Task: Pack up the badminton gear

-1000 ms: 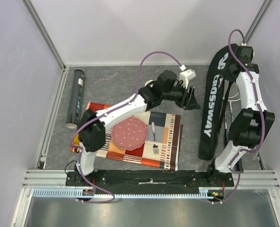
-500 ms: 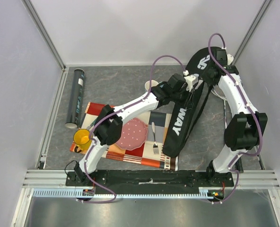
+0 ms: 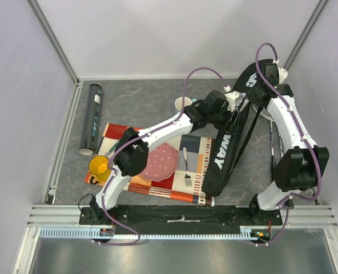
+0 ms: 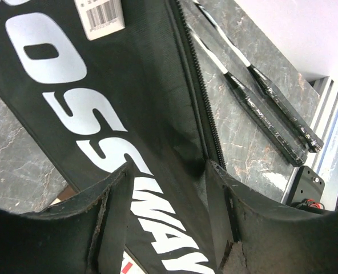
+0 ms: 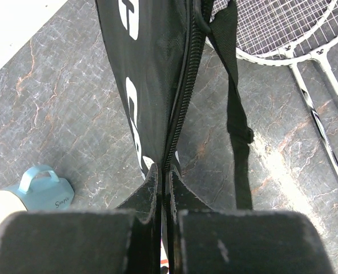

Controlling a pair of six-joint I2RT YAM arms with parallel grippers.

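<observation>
Swung in from the right edge, the racket bag (image 3: 221,154) is now held slanting across the patterned mat's (image 3: 192,148) right edge, its zip edge pinched by the closed right gripper (image 5: 163,174), the left gripper (image 4: 169,171) parted just over it, while rackets (image 5: 277,28) and tube (image 3: 92,117) lie unpacked outside it.

Grey table (image 3: 140,103) bears tube (image 3: 92,117), placemat (image 3: 198,153), rackets (image 5: 272,25), cup (image 5: 32,193).

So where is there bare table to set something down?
Mostly the far grey tabletop between the tube and the blue cup, beyond the placemat. The placemat holds plate, fork and mug; right of the bag, the rackets crowd it.
</observation>
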